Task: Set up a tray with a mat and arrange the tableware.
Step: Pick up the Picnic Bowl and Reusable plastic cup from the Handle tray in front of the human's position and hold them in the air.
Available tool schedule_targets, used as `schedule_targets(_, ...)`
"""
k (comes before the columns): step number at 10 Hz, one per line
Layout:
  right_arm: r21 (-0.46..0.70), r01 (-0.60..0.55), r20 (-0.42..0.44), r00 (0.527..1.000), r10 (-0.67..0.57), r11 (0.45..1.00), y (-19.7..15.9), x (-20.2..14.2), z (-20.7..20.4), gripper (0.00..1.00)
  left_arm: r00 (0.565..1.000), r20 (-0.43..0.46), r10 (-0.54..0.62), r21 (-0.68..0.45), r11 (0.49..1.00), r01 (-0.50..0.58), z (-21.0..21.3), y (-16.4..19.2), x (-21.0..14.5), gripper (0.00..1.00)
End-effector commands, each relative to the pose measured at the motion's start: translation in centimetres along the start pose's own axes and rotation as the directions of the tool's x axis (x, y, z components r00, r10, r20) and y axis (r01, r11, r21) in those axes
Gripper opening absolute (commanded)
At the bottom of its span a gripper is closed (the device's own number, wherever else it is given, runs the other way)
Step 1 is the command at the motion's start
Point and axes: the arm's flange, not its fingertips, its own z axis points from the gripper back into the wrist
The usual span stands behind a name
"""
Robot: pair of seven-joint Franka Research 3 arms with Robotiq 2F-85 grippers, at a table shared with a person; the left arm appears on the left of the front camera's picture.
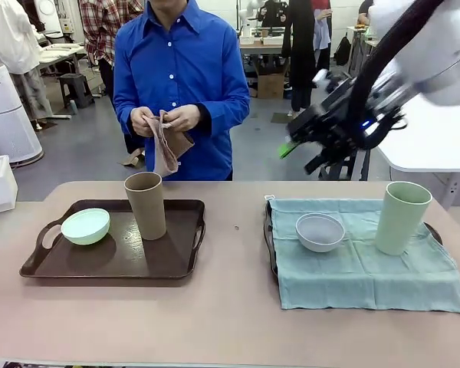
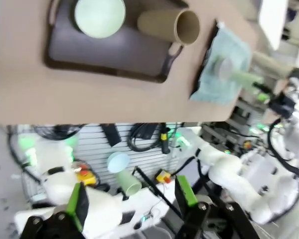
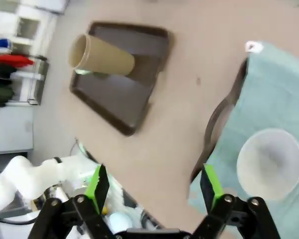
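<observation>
Mint green round bowl (image 1: 85, 225) and tall tan cup (image 1: 146, 204) on dark brown tray (image 1: 123, 261), grey-blue bowl (image 1: 320, 231) and pale green cup (image 1: 401, 217) on teal cloth mat (image 1: 368, 276), left gripper (image 2: 133, 199) and right gripper (image 3: 153, 191) spread apart, empty.

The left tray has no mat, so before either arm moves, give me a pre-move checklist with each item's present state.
1. Mat on the right tray: ok, the teal mat covers it.
2. On that mat, grey-blue bowl and pale green cup: ok, both upright.
3. Mat on the left tray: not ok, mint bowl and tan cup sit on bare tray.
4. Second mat on the table: not ok, a cloth is in the person's hands.
5. Is the right gripper free: ok, open, empty, raised above the table.
6. Is the left gripper free: ok, open, empty.
</observation>
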Motion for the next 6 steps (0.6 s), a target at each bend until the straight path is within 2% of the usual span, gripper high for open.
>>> schedule_targets(1,-0.052,-0.02,-0.003,1.0,0.02,0.998,-1.3,0.8,-5.7,0.96,1.0,-0.011,0.026,0.093,0.995,-0.025,0.6,-0.8,-1.7,0.92)
schedule_targets(2,-0.024,0.034,-0.089,0.995,-0.036,0.999,-0.7,0.9,-7.0,0.96,1.0,-0.006,0.023,0.1,0.995,-0.022,0.6,-0.7,-1.9,0.92)
schedule_targets(3,-0.033,-0.019,0.001,1.0,0.019,0.999,-0.2,-0.1,-3.7,0.96,1.0,-0.006,0.007,0.041,0.999,-0.007,0.2,-0.5,-0.8,0.92)
schedule_targets(6,-0.033,-0.019,0.001,1.0,0.019,0.999,-0.2,-0.1,-3.7,0.96,1.0,-0.006,0.007,0.041,0.999,-0.007,0.2,-0.5,-0.8,0.92)
